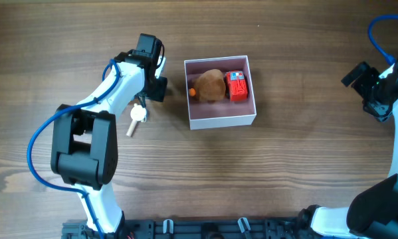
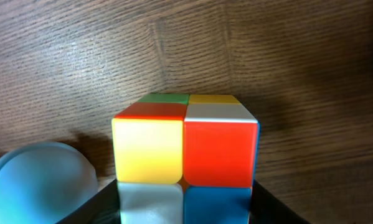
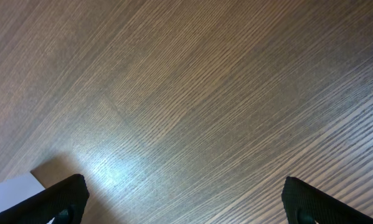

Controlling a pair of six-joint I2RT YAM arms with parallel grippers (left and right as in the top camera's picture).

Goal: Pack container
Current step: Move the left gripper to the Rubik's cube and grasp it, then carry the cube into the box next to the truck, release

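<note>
The container (image 1: 222,119) is a square white box with a pink inside, at the table's middle. In it lie a brown plush toy (image 1: 210,85), a red toy (image 1: 237,85) and a small orange piece (image 1: 193,92). My left gripper (image 1: 159,87) is just left of the box and is closing on a colour cube (image 2: 185,143) with yellow, red, white and blue faces, which is between both jaws (image 2: 185,202). The cube is hidden in the overhead view. My right gripper (image 1: 358,76) is open and empty far right of the box, over bare wood (image 3: 186,199).
A pale round-headed peg toy (image 1: 137,118) lies on the table below my left gripper. It shows as a light blue dome (image 2: 37,183) left of the cube. A white box corner (image 3: 12,190) shows at the right wrist view's lower left.
</note>
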